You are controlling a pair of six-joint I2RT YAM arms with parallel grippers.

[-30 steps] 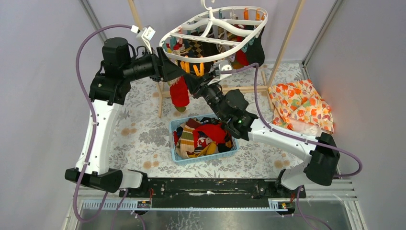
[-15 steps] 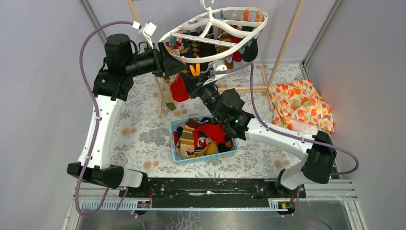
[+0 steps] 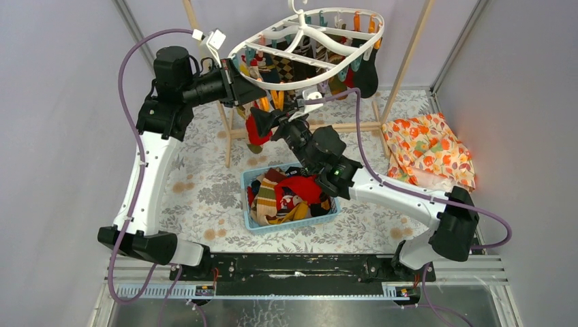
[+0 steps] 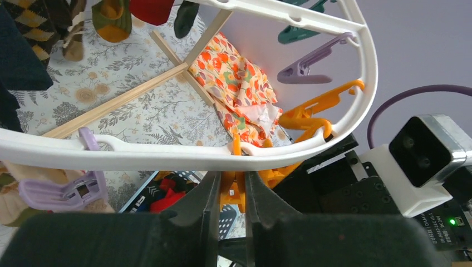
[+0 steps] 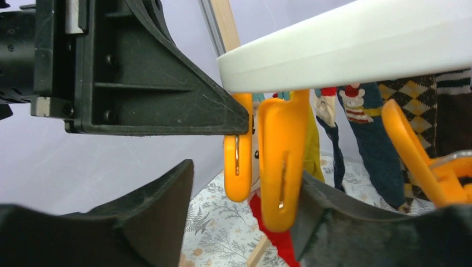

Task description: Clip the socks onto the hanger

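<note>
The white oval hanger (image 3: pixel 308 39) hangs at the back with several socks (image 3: pixel 364 71) clipped on its far side. My left gripper (image 3: pixel 253 90) is under its near rim and shut on an orange clip (image 4: pixel 232 192) that hangs from the rim (image 4: pixel 167 156). My right gripper (image 3: pixel 264 122) is just below it and open. Two orange clips (image 5: pixel 281 161) hang between its fingers (image 5: pixel 150 206). A red sock (image 3: pixel 253 131) dangles at these clips, also in the right wrist view (image 5: pixel 273 236). I cannot tell whether a clip grips it.
A blue basket (image 3: pixel 294 225) with several loose socks (image 3: pixel 300 187) stands in the middle of the table. An orange floral cloth (image 3: pixel 428 151) lies at the right. The wooden rail frame (image 3: pixel 407 58) stands round the hanger. More teal, purple and orange clips (image 4: pixel 311 62) hang from the rim.
The hanger's near rim has lifted a little. Both grippers have stayed at about the same height under it, and the red sock hangs about where it did.
</note>
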